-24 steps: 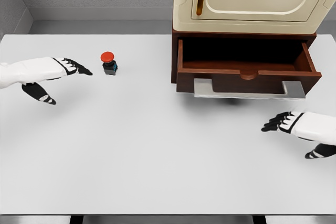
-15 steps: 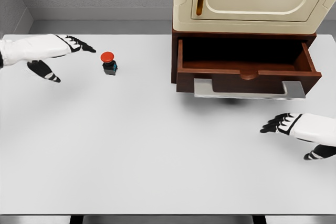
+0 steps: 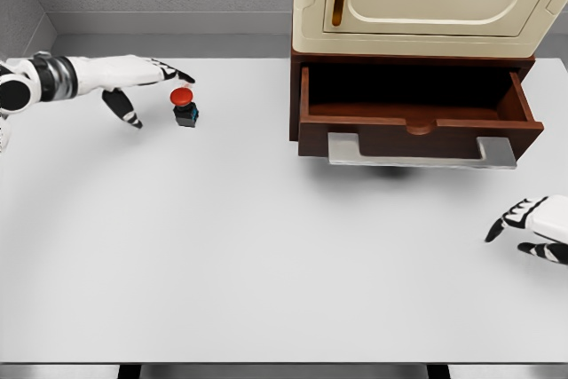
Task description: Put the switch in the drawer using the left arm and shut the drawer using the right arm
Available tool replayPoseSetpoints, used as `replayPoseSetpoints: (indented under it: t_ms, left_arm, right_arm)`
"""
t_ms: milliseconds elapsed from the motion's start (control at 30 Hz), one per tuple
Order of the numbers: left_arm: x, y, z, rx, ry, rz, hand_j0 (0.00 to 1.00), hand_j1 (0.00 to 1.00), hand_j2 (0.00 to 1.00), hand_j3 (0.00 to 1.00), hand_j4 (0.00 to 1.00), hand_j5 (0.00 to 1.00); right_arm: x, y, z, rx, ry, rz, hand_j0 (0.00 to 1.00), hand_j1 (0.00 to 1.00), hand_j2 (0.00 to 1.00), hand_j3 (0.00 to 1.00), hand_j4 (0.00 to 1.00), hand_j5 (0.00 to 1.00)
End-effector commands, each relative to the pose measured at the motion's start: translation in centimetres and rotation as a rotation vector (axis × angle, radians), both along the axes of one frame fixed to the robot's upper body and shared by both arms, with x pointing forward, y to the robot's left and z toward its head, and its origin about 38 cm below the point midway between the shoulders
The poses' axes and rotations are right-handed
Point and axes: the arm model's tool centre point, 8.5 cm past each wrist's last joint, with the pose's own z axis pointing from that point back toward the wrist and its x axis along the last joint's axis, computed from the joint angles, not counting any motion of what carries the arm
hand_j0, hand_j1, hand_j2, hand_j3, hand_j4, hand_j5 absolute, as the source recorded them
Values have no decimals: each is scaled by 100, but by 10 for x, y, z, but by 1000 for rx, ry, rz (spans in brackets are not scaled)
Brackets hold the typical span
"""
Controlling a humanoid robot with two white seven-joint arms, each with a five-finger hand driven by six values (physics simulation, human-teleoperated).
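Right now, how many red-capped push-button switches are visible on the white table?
1. The red-capped black switch stands on the white table, left of the open brown wooden drawer, just beside the left hand. The drawer's inside is dark; I see none there.

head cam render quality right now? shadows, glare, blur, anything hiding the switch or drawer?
Head view: flat, even light, no glare or blur. Soft shadow under the open drawer front; its interior is dark, contents unreadable. Switch sharp, unoccluded, left hand just behind it. Right hand is cropped by the right edge.
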Motion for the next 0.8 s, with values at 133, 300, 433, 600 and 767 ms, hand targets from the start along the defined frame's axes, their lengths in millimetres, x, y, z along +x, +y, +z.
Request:
replayPoseSetpoints:
  t_ms: [133, 300, 433, 600, 767]
  left_arm:
    - [4, -21, -7, 3, 11, -23, 97, 97, 97, 97, 97, 97]
    - [7, -40, -9, 55, -2, -58, 94, 94, 94, 94, 94, 94]
    - [10, -46, -10, 73, -3, -63, 92, 92, 92, 92, 92, 92]
    - [10, -54, -14, 117, -7, -79, 85, 85, 85, 85, 85, 85]
    - [12, -54, -13, 137, -13, -79, 83, 83, 83, 83, 83, 83]
  right_arm:
    - [-1, 4, -2, 58, -23, -22, 42, 42, 42, 42, 42, 42]
    - [0, 1, 5, 58, -43, -31, 44, 44, 44, 44, 44, 44]
    - [1, -8, 18, 70, -76, -55, 45, 45, 45, 45, 45, 45]
    - [0, -11, 22, 80, -85, -64, 46, 46, 46, 46, 46, 46]
    - [0, -12, 26, 97, -89, -64, 46, 46, 46, 46, 46, 46]
